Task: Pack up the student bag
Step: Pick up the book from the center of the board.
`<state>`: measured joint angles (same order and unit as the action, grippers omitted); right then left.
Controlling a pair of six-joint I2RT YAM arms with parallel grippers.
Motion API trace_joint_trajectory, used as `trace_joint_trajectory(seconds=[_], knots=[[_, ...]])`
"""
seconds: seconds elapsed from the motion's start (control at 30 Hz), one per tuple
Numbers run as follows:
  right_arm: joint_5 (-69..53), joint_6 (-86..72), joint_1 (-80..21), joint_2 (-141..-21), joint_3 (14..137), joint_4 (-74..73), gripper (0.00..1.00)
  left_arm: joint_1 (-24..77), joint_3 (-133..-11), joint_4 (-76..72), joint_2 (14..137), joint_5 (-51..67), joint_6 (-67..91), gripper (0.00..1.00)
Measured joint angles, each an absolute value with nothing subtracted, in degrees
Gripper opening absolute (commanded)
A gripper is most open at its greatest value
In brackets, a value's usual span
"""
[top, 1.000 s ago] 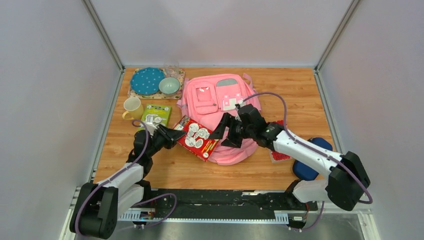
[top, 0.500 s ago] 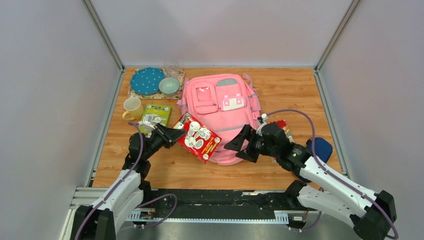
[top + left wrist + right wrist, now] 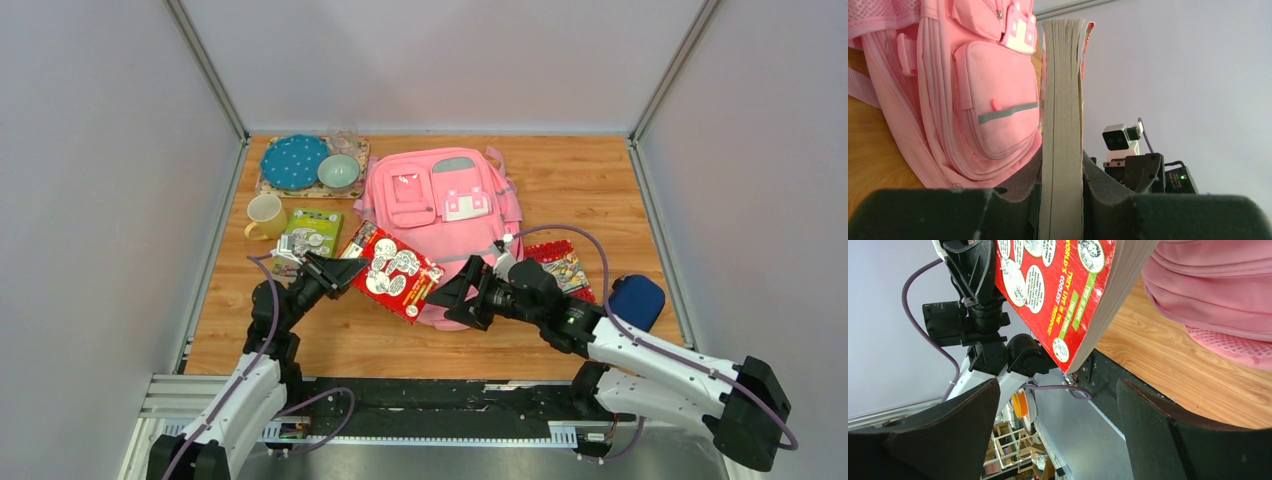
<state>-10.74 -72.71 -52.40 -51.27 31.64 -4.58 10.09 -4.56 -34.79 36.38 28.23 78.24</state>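
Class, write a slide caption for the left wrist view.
Left gripper clamps a thick book edge-on beside the pink backpack.

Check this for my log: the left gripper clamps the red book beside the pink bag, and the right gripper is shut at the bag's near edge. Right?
No: the right gripper is open, jaws wide with nothing gripped, as the right wrist view shows. The left gripper does clamp the red book beside the pink bag.

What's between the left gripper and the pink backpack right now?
The red book, held in the jaws of the left gripper, its far corner over the near edge of the pink backpack. The top external view shows it.
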Motion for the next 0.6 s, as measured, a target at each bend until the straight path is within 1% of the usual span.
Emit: trace_joint_trajectory(seconds=[0.23,0.37,0.53,0.6], knots=[[-10.2,-74.1,-53.1,-55.8,30.9,2.6,0.90,10.1,-2.9,-36.8,34.3,27.8,82.3,0.00],[-9.2,-75.3,-53.1,-58.3,30.7,7.1,0.90,10.1,-2.5,-40.9,34.4,27.3,85.4,0.00],[-8.1,-76.7,-53.1,-62.7,30.2,14.0,0.86,10.2,-2.5,-46.6,36.0,26.9,88.6,0.00],[-8.0,-77.1,-53.1,-64.9,30.0,17.1,0.82,10.5,-2.5,-47.8,36.7,26.9,89.1,0.00]])
